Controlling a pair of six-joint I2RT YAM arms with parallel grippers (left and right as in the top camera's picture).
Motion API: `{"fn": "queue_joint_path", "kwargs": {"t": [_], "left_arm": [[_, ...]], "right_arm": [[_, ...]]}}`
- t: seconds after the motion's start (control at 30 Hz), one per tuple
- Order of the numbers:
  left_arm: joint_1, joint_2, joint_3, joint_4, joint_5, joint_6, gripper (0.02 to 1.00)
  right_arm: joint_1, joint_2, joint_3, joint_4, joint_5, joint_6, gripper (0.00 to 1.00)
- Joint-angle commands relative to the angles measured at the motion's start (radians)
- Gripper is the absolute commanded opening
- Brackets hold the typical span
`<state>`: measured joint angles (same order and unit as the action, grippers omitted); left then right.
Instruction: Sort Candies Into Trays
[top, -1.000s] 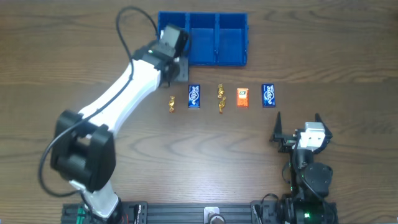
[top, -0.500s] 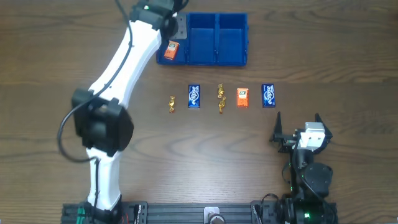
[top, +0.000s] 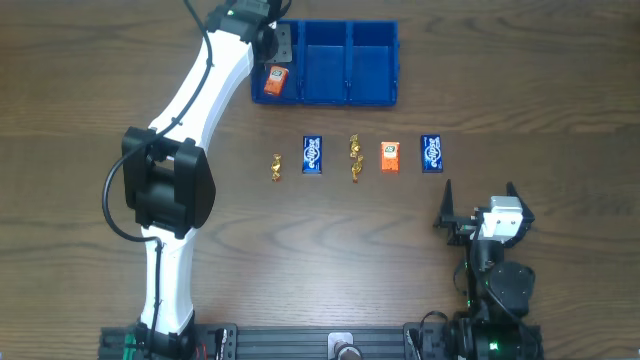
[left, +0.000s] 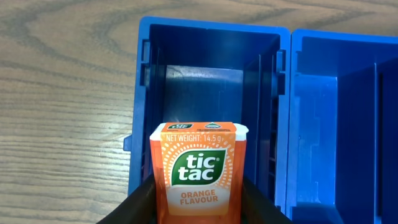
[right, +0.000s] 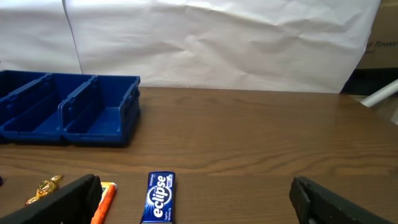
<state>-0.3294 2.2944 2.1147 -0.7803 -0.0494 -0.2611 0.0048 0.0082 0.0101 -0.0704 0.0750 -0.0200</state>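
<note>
Your left pincer (left: 199, 202) clamps an orange box (left: 200, 171) over the blue tray's (top: 372, 98) left bin (left: 199, 93) — not released yet. Gold candies (top: 277, 166), blue packs (top: 312, 154), second orange box (top: 389, 156) wait on the table (top: 560, 110) — right pincer (top: 478, 205) wide open, empty.

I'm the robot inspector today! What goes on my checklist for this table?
Surface: brown wooden table.
Job's things: blue tray, three compartments; on the table, three gold candies, two blue packs, second orange box.
Clutter: nothing seen.
Grippers: left gripper shut on orange box above the tray's end compartment; right gripper open, near its base.
Cables: black cable loops beside the left arm.
Surroundings: white sheet behind the table.
</note>
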Motion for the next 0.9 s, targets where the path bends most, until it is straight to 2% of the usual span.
{"fn": "queue_joint_path", "kwargs": {"t": [0.03,0.3,0.4,0.43,0.57,0.6,0.77,0.9], "left_arm": [[0.002,0.008,0.015,0.0,0.016,0.033,0.314],[-0.004,0.008,0.015,-0.008,0.017,0.083,0.323],[-0.004,0.008,0.015,-0.008,0.017,0.083,0.373],[-0.004,0.008,0.015,-0.008,0.017,0.083,0.437],[-0.005,0.008,0.015,-0.002,0.017,0.083,0.84],[-0.005,0.008,0.015,0.0,0.016,0.083,0.866],[-0.009,-0.023,0.016,0.011,0.017,0.072,0.869],[-0.092,-0.114,0.016,-0.015,-0.003,-0.01,0.855]], "right_arm": [[-0.006,-0.005,-0.002,-0.003,-0.002,-0.014,1.0],[-0.006,-0.005,-0.002,-0.003,-0.003,-0.014,0.998],[-0.006,-0.005,-0.002,-0.003,-0.003,-0.014,0.998],[-0.006,-0.005,-0.003,-0.003,-0.003,-0.014,0.998],[-0.006,-0.005,-0.002,-0.003,-0.003,-0.014,1.0],[-0.006,-0.005,-0.002,-0.003,-0.003,-0.014,0.998],[-0.006,-0.005,-0.002,-0.003,-0.003,-0.014,0.998],[-0.006,-0.005,-0.002,-0.003,-0.003,-0.014,0.998]]}}
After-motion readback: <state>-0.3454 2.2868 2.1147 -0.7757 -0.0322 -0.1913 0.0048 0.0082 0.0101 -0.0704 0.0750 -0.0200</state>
